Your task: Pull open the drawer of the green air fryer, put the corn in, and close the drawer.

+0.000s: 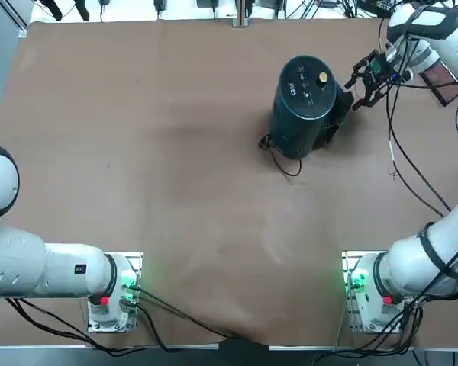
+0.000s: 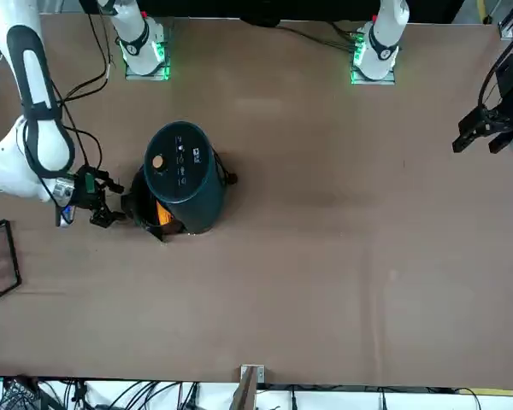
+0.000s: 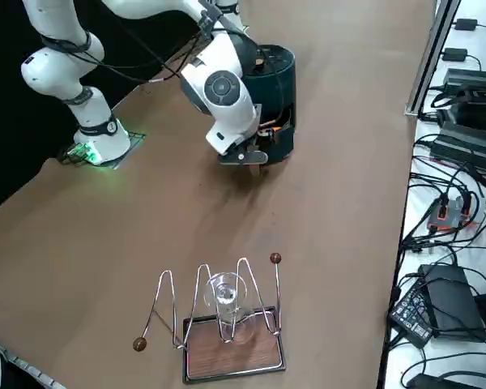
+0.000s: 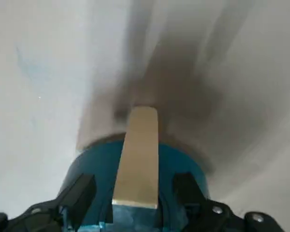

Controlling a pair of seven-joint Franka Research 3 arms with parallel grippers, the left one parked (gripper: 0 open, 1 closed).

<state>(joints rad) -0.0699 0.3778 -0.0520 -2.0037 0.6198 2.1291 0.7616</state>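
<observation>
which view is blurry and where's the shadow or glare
Right wrist view: motion-smeared background, the drawer between the right gripper fingers fairly sharp. Top view: the green air fryer casts a soft shadow to its left. Front view: even light, orange corn visible in the opening.
</observation>
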